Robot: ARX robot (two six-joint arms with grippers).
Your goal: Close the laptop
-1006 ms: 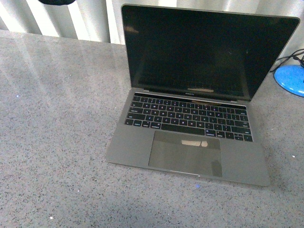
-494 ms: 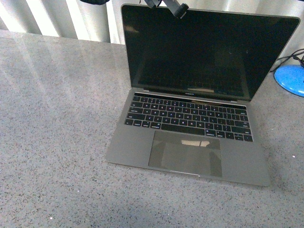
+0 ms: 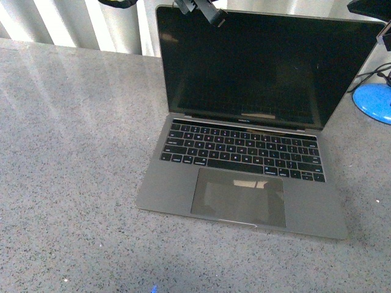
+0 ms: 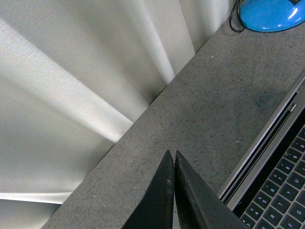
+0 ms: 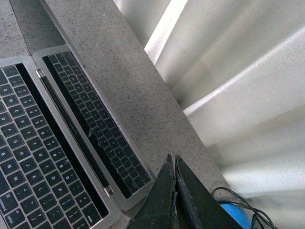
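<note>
The laptop (image 3: 244,128) stands open on the grey table (image 3: 73,152), while the left jaws and right jaws, each pressed together, hang near its lid's top corners.

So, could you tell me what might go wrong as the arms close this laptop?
The left gripper is shut to a narrow tip at the laptop lid's top edge; it might slip off or scratch the screen. Nothing holds the laptop on the smooth table, so a push could slide it. The right gripper hangs near a cable and may snag it.
</note>
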